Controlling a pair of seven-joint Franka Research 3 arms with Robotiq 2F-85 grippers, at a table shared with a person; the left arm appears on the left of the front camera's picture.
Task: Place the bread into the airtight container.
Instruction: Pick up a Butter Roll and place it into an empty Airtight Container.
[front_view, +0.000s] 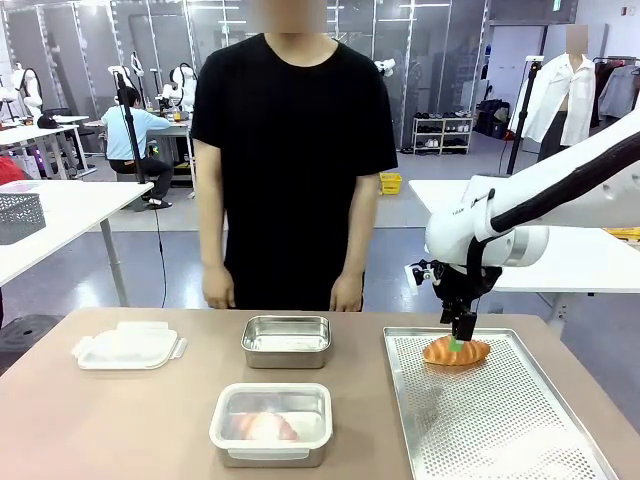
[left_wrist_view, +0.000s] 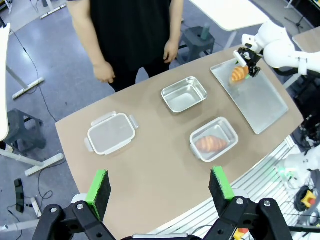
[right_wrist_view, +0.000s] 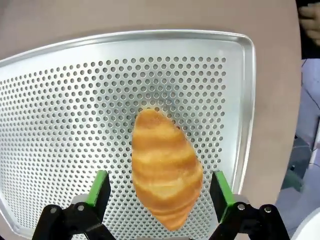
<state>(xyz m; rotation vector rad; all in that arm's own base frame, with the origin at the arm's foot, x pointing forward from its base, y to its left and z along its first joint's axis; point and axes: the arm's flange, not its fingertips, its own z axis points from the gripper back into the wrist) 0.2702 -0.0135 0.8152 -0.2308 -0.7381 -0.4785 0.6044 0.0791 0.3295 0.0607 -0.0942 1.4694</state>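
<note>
Front view: right gripper (front_view: 462, 338) sat low over the bread (front_view: 456, 351), which lay at the far end of the perforated tray (front_view: 500, 430) in the right of the frame. Contact was hidden from this side, so the grip was not readable here. An open steel container (front_view: 286, 341) sat at centre, a second container (front_view: 271, 424) below it already showed a bread piece, and a clip lid (front_view: 128, 346) lay at left. A person stood behind the tabletop (front_view: 100, 420), hands down. Left wrist view: left gripper (left_wrist_view: 160, 187) hung high above the tabletop, fingers spread wide, nothing between them. Right wrist view: fingers (right_wrist_view: 100, 190) stood open on either side of the bread, a gap showing at each pad, nothing gripped. Risks, as judged: the bread lay slightly skewed to the closing line, so the pads could catch it off-centre and let it twist or slip on the lift; a hard squeeze could crush it; a low carry toward centre could clip the steel container's rim.
</note>
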